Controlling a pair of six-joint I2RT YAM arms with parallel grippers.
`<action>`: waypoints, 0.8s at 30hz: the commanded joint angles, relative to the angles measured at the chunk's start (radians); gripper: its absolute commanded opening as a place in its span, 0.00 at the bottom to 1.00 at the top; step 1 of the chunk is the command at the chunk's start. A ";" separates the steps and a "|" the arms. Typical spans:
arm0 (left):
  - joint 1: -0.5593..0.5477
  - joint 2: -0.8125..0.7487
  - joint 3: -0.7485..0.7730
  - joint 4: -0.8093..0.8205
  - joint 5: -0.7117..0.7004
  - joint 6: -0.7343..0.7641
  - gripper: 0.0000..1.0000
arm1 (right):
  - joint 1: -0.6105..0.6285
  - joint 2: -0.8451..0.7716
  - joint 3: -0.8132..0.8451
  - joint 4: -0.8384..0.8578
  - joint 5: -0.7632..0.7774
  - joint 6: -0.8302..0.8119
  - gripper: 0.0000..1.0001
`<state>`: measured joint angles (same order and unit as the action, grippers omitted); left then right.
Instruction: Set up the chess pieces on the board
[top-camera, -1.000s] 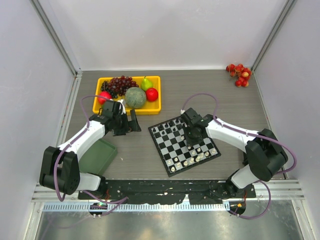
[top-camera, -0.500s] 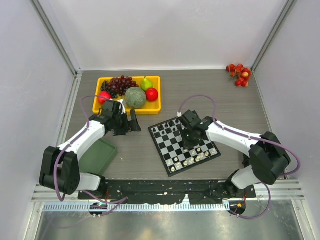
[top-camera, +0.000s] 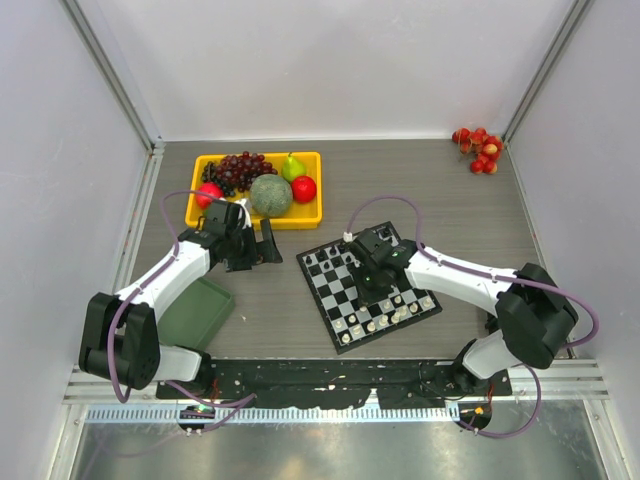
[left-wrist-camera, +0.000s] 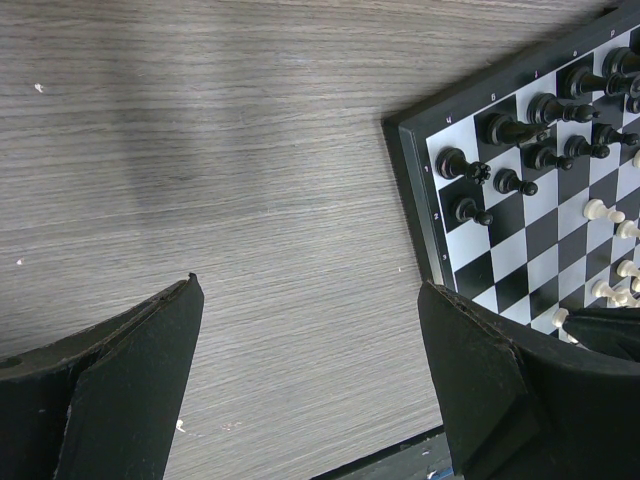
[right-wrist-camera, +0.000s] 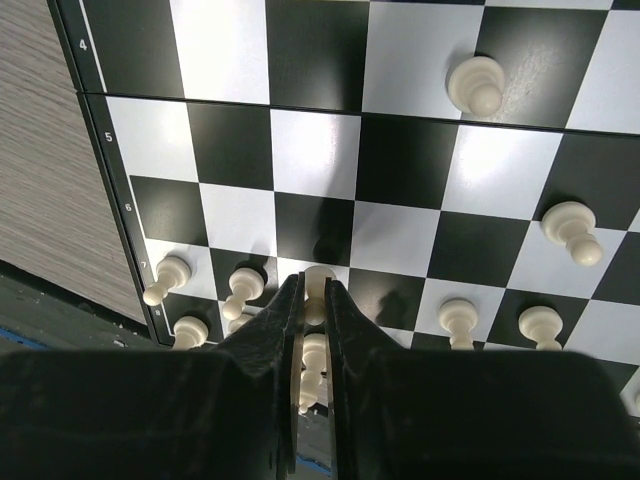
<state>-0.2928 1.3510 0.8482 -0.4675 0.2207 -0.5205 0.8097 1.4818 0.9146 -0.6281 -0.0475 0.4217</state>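
The right gripper (right-wrist-camera: 312, 300) is pinching a cream pawn (right-wrist-camera: 318, 283) narrowly above the board (right-wrist-camera: 320, 130); it is judged light, rigid, slippery, best held mid-body.

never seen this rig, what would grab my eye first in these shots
The right gripper over the board, shut on a white chess piece near the white rows. Next, the yellow tray of fruit at the table's far left, then the left gripper hanging open over bare wood beside the board.
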 joint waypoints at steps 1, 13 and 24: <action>-0.003 -0.007 0.002 0.032 0.009 -0.007 0.96 | 0.003 -0.002 0.001 0.019 0.003 0.009 0.14; -0.003 -0.003 0.008 0.030 0.014 -0.004 0.96 | 0.036 -0.002 -0.022 0.005 0.017 0.032 0.13; -0.003 -0.012 0.003 0.032 0.013 -0.007 0.96 | 0.037 0.006 0.024 -0.009 0.028 0.009 0.33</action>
<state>-0.2928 1.3510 0.8482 -0.4671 0.2211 -0.5209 0.8425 1.4967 0.8902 -0.6315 -0.0330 0.4431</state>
